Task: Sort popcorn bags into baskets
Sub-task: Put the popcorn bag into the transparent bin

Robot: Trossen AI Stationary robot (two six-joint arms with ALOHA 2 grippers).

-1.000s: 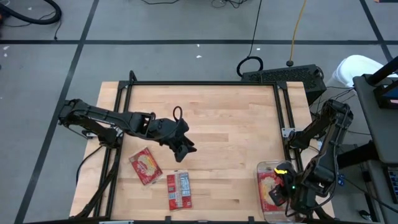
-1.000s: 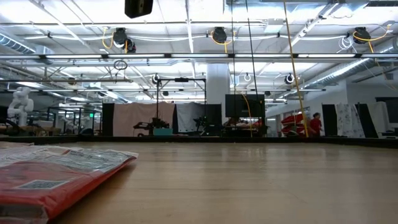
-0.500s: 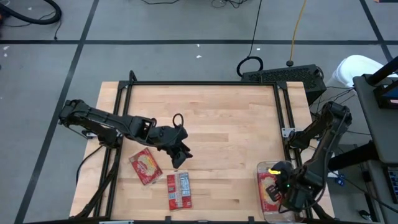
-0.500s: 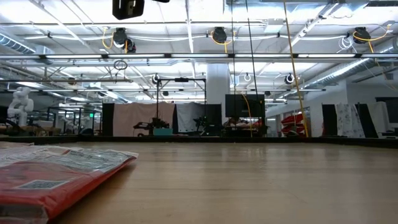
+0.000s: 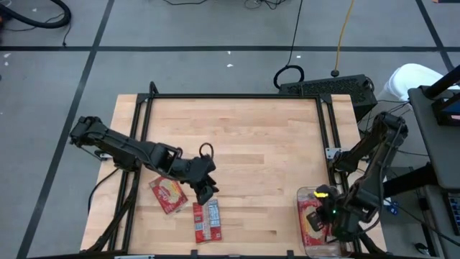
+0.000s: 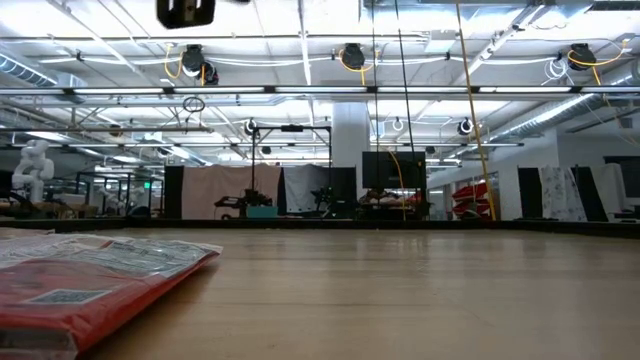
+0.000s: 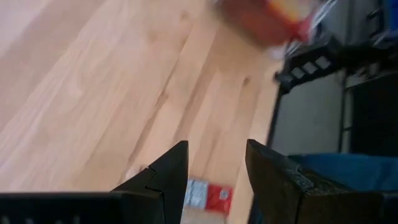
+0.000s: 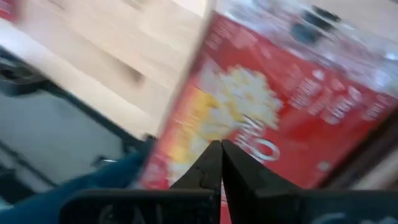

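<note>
Two popcorn bags lie flat on the wooden table near its front left: one picture side up (image 5: pixel 167 194), one with its white panels up (image 5: pixel 207 220), also seen close in the low view (image 6: pixel 85 280). My left gripper (image 5: pixel 205 189) hangs open above the table just beyond the panel-side bag; in the left wrist view (image 7: pixel 214 168) that bag (image 7: pixel 208 196) shows between the fingertips, farther off. A clear basket (image 5: pixel 302 191) stands at the front right with a popcorn bag (image 5: pixel 309 219) lying in it. My right gripper (image 5: pixel 329 229) is shut over that bag (image 8: pixel 280 106). My right gripper's shut fingertips (image 8: pixel 211 163) point steeply down at the picture side of the bag in the basket. Whether they touch it, I cannot tell.
Black frame rails (image 5: pixel 327 137) run along the table's left, far and right sides. A black keyboard-like box (image 5: pixel 327 87) and cables lie beyond the far right corner. Bare wood (image 5: pixel 266 158) fills the middle of the table.
My left gripper has moved toward the table's near edge and a little left, sinking toward the panel-side bag, its fingers still apart. The bags on the table have not moved.
</note>
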